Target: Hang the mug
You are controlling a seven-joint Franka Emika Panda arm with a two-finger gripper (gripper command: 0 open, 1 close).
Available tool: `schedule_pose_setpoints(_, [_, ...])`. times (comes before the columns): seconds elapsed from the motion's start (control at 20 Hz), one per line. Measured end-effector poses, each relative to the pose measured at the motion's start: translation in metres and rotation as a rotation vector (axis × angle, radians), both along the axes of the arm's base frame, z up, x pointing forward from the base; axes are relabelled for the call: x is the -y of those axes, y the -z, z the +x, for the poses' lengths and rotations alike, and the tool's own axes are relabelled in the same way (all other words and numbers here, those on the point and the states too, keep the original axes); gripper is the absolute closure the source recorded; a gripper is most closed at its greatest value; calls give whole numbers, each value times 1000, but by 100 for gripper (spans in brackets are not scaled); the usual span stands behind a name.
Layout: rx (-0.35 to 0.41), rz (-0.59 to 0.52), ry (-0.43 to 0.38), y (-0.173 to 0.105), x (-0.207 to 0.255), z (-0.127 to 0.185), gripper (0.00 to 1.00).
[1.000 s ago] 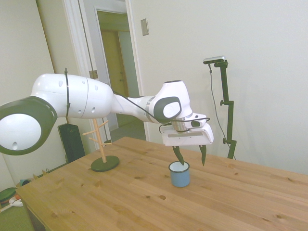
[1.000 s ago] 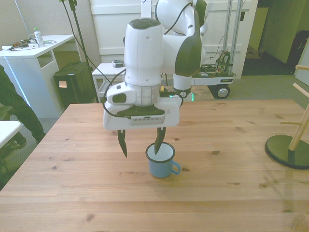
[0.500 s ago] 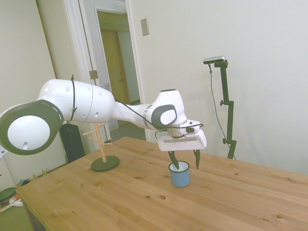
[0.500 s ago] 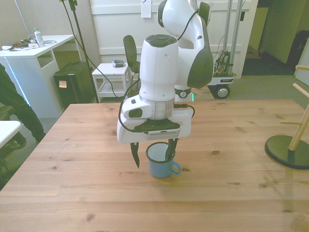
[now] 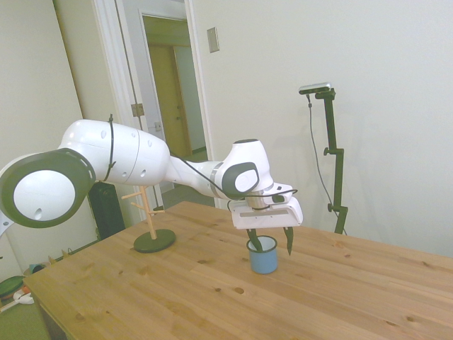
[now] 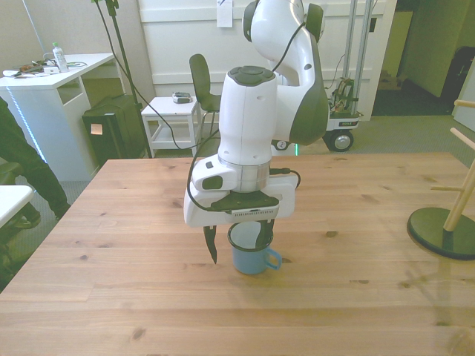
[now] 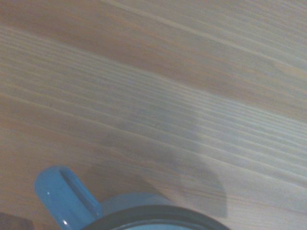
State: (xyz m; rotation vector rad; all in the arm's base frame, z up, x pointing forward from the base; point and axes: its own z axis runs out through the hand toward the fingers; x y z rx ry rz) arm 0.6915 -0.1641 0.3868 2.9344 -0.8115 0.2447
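I am wearing glossy white shells with dark grey joint caps, and a thin black cable is looping along my forearm. My gripper point(image 6: 235, 245) is showing a flat white body and slim dark fingers point(image 6: 210, 246).

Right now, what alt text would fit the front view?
A white robot arm lowers its open gripper over a blue mug on a wooden table, one finger inside the mug. A wooden peg stand sits at the front view's right.
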Motion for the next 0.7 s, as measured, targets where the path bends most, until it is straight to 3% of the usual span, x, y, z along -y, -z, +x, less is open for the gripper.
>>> schedule_pose_setpoints(0.7, [6,-1,1,10,1,-4,100])
